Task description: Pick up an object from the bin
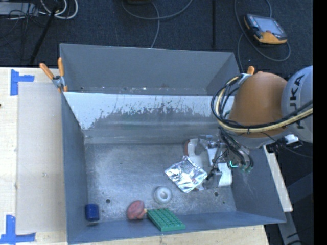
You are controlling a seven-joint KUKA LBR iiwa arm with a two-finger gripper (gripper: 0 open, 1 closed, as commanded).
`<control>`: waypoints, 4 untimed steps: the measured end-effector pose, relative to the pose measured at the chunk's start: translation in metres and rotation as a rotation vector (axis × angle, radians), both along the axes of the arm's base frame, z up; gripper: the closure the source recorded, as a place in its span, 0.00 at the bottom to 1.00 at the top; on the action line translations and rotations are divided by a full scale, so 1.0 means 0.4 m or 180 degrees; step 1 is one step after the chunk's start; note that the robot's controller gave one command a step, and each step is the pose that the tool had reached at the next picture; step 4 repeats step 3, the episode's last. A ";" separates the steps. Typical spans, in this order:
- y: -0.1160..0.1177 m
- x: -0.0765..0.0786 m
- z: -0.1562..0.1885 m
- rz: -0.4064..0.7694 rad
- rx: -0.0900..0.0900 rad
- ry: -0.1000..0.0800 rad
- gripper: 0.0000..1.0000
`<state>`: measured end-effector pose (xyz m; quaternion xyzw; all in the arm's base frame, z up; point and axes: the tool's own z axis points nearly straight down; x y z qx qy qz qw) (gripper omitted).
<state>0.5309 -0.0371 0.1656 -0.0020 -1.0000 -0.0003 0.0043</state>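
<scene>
My gripper (pixel 209 163) hangs low over the right part of the bin floor, under the orange wrist cover. It is open, with one pale finger (pixel 193 148) to the upper left and the other (pixel 224 177) to the lower right. A crumpled piece of silver foil (pixel 185 175) lies just left of the gripper, its right edge reaching up to the gap between the fingers. I cannot tell whether the foil touches either finger. A small round grey cap (pixel 162 194) rests on the floor a little below and left of the foil.
Along the bin's front wall lie a flat green studded brick (pixel 165 220), a reddish-brown lump (pixel 136 210) and, in the front left corner, a small blue cylinder (pixel 92 212). The arm and its cables come in over the right wall.
</scene>
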 end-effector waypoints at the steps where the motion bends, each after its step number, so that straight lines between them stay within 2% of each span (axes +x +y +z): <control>1: 0.008 -0.017 -0.250 0.0143 0.0002 -0.0008 0.00; 2: 0.008 -0.014 -0.241 0.0152 0.0000 -0.0024 1.00; 3: -0.012 0.031 0.122 0.0277 -0.0005 -0.0058 1.00; 4: -0.012 0.031 0.122 0.0277 -0.0005 -0.0058 1.00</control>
